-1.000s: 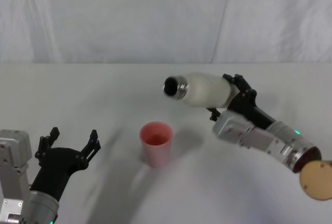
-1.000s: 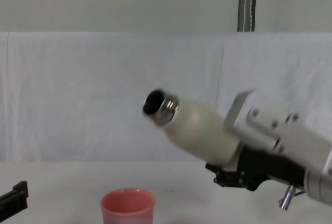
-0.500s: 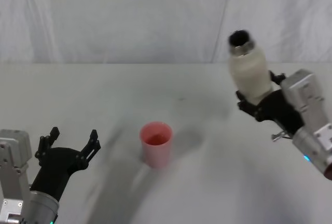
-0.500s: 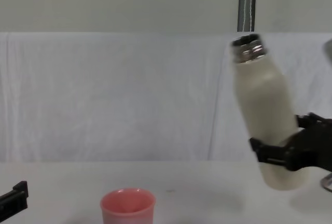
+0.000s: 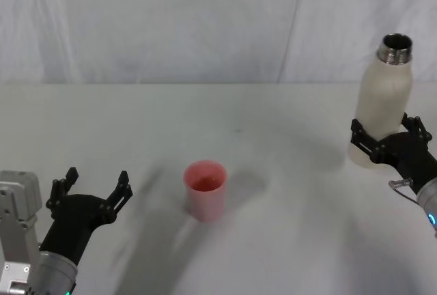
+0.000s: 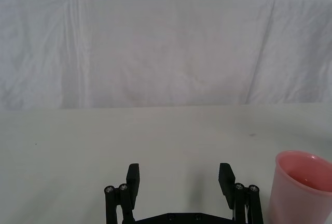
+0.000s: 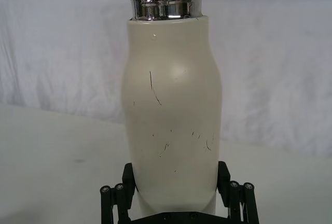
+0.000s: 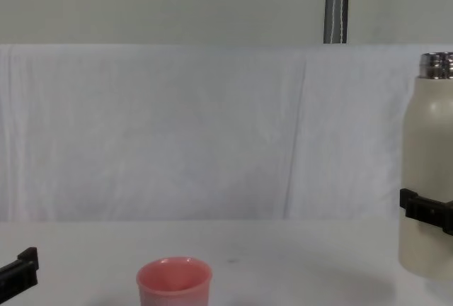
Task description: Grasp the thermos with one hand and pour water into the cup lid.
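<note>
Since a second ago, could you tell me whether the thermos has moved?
Yes. The thermos, tilted near the pink cup lid then, now stands upright far to its right, gripped by the right tool.

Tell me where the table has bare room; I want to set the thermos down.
Bare table lies between cup lid and thermos, held upright by the right gripper. Crowded only near the cup lid and the right gripper.

Head view downward, chest view level, both on cup lid [image 5: 205, 190].
</note>
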Available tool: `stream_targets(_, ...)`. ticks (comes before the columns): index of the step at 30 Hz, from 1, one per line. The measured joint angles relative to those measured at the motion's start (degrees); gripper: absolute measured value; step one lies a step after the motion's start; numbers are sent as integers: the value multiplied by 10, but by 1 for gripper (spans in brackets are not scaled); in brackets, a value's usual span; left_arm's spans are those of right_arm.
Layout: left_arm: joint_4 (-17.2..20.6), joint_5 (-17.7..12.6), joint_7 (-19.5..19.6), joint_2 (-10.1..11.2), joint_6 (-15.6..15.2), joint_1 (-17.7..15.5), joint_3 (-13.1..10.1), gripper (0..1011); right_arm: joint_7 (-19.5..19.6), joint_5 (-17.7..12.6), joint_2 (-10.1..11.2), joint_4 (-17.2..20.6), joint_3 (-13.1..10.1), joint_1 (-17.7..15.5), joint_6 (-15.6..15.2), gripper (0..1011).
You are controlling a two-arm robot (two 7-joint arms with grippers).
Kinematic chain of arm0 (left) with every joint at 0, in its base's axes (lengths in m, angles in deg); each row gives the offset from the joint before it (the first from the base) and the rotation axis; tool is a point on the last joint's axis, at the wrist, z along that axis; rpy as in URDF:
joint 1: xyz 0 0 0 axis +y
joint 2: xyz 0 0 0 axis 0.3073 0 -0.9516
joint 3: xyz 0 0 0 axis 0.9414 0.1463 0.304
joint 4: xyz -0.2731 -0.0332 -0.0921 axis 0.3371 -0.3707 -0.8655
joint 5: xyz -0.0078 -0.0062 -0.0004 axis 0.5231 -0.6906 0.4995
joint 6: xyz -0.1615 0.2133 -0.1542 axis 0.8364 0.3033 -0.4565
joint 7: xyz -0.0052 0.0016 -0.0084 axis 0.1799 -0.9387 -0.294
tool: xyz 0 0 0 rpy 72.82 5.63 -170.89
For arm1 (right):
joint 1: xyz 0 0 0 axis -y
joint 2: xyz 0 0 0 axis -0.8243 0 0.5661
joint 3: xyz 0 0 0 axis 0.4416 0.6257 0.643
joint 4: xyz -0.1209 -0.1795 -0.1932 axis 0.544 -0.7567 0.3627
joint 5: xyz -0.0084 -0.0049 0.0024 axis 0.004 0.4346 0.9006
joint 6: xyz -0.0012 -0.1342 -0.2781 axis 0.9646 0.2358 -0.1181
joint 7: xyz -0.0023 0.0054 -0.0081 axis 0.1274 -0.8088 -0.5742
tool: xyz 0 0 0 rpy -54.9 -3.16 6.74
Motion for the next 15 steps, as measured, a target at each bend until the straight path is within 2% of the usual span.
stream_targets(6, 0, 0, 0, 0, 0, 0, 0, 1001, 2, -32, -11, -11, -6, -1, -2, 962)
stream_targets(15, 0, 0, 0, 0, 0, 0, 0, 1001, 5, -38, -13, -46, 7, 14, 12, 962)
